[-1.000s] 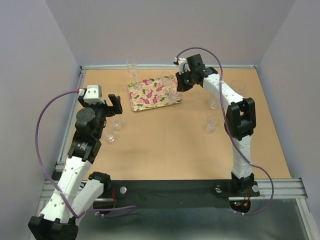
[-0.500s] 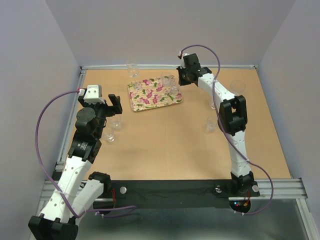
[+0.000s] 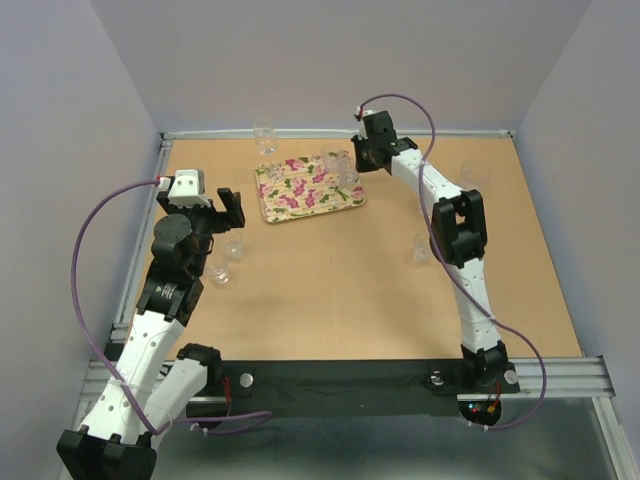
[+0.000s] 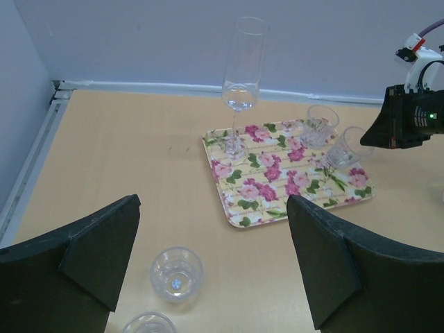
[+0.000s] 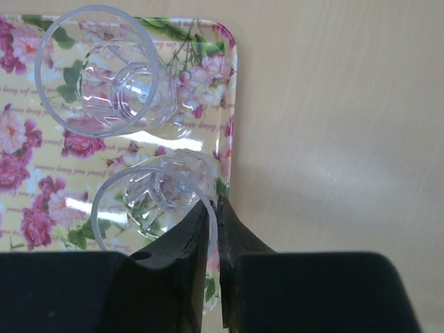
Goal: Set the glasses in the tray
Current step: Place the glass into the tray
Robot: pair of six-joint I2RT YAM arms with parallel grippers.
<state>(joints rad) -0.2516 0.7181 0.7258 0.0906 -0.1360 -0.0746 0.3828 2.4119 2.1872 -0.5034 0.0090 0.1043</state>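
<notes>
The jaws of the right gripper (image 5: 215,211) pinch the right rim of a tumbler (image 5: 163,194), tilted at lower centre, just inside the right edge of the tray (image 5: 232,69).

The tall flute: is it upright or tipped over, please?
Upright: the flute stands on its foot, stem vertical, bowl opening upward.

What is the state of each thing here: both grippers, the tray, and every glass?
Left gripper: open, empty.
Right gripper: shut on a tumbler's rim.
Held tumbler: on the tray, rim pinched.
Free tumbler: upright on the tray.
Flute: upright at the tray's corner.
Tray: flat on the table.
Left tumblers: upright on the table.
Right tumblers: upright on the table.
</notes>
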